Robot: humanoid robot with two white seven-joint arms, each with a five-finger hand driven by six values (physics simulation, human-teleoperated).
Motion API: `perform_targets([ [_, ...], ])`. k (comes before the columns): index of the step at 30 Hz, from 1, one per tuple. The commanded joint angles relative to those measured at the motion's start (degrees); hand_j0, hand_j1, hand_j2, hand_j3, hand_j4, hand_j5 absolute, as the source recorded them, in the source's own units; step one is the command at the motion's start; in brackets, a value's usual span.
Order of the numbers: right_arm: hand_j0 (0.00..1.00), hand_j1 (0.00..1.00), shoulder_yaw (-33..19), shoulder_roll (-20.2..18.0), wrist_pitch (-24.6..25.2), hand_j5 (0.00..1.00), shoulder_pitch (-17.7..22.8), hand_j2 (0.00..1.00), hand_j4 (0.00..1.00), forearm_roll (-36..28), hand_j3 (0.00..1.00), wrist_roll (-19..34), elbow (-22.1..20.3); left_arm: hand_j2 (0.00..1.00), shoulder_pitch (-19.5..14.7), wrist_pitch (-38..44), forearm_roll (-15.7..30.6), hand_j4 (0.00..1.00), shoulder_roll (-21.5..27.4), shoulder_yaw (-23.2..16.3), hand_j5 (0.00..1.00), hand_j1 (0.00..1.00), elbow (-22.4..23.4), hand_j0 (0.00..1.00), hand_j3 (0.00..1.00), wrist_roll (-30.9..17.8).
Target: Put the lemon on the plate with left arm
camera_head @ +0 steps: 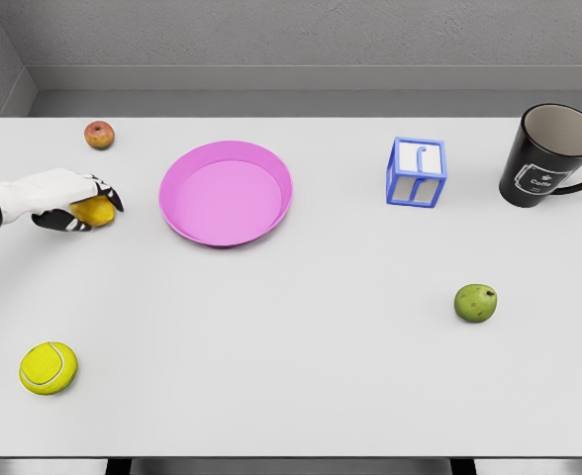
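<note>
One left hand (68,201) in from the left edge, fingers curled round the yellow lemon (96,211) low over the white table (321,376), just left of the empty pink plate (226,192). Elsewhere: red apple (99,135) behind the hand, tennis ball (48,368) near front left, blue block (417,172), black mug (551,156), green apple (475,303) at right

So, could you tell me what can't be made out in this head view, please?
- Lemon: mostly covered by the left hand; whether it has left the table is unclear.
- Left arm: cut off by the left edge.
- Mug: handle clipped by the right edge; its print is too small to read.
- Right arm: out of view.
</note>
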Motion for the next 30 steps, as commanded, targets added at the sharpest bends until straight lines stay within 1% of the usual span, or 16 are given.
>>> perform_targets([
  [1, 1.00, 1.00, 0.0, 0.0, -0.1, 1.00, 0.0, 1.00, 1.00, 0.0, 1.00, 0.0, 0.0, 0.58, 0.0, 0.0, -0.1, 0.58, -0.2, -0.2, 0.58, 0.58, 0.0, 0.58, 0.58, -0.1],
  [13, 1.00, 1.00, 0.0, 0.0, 0.0, 1.00, 0.0, 1.00, 1.00, 0.0, 1.00, 0.0, 0.0, 0.56, -0.2, 0.0, 0.3, 0.56, 0.3, 0.1, 0.56, 0.56, -0.4, 0.56, 0.56, -0.1],
  [21, 1.00, 1.00, 0.0, 0.0, -0.1, 1.00, 0.0, 1.00, 1.00, 0.0, 1.00, 0.0, -0.1, 0.56, -1.6, 0.0, 0.7, 0.56, 0.5, 0.8, 0.56, 0.56, -0.9, 0.56, 0.56, -0.1],
  [23, 1.00, 1.00, 0.0, 0.0, 0.0, 1.00, 0.0, 1.00, 1.00, 0.0, 1.00, 0.0, 0.0, 0.50, -1.8, 0.0, 0.6, 0.50, 0.3, 0.8, 0.50, 0.50, -1.0, 0.50, 0.50, -0.1],
  [24, 1.00, 1.00, 0.0, 0.0, 0.0, 1.00, 0.0, 1.00, 1.00, 0.0, 1.00, 0.1, 0.0, 0.51, -1.8, 0.0, 0.7, 0.51, 0.2, 0.8, 0.51, 0.51, -1.0, 0.51, 0.51, -0.1],
  [30, 1.00, 1.00, 0.0, 0.0, 0.0, 1.00, 0.0, 1.00, 1.00, 0.0, 1.00, 0.0, 0.0, 0.51, -2.6, 0.0, 0.7, 0.51, -0.5, 0.4, 0.51, 0.51, -1.0, 0.51, 0.51, -0.1],
])
